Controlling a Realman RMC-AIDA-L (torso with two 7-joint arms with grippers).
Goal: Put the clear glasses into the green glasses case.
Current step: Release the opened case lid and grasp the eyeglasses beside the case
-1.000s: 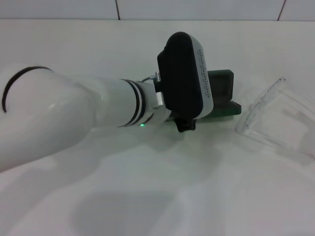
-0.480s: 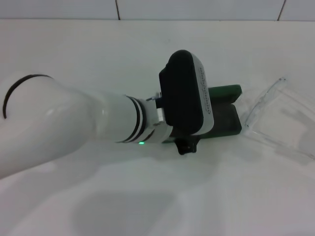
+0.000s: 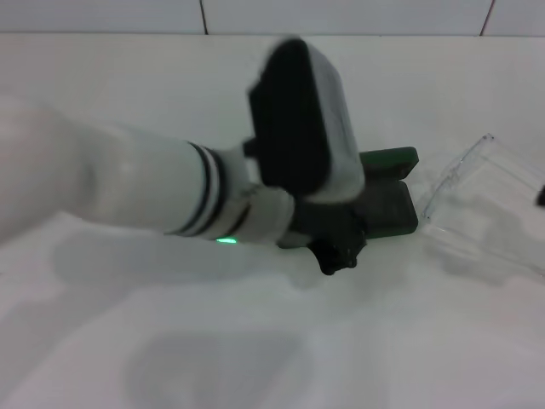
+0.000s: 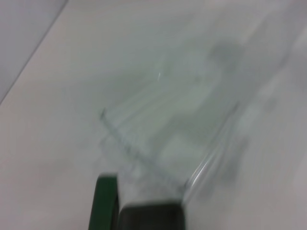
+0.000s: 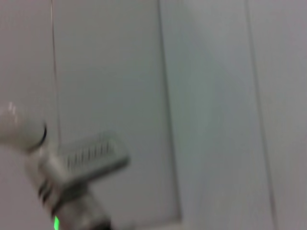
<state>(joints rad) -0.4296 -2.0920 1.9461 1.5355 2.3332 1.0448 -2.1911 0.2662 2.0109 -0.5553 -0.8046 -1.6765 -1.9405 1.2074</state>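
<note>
I see the green glasses case (image 3: 387,204) open on the white surface (image 3: 255,358). Clear glasses (image 3: 481,200) lie just beside the case, to its right, touching it. Left claw (image 3: 339,254) sits at the case's near edge; its state I cannot tell. Right claw barely in view beyond the glasses.

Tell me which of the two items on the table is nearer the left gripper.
The green glasses case: the left gripper sits right against it. The clear glasses lie farther off, on the case's other side.
</note>
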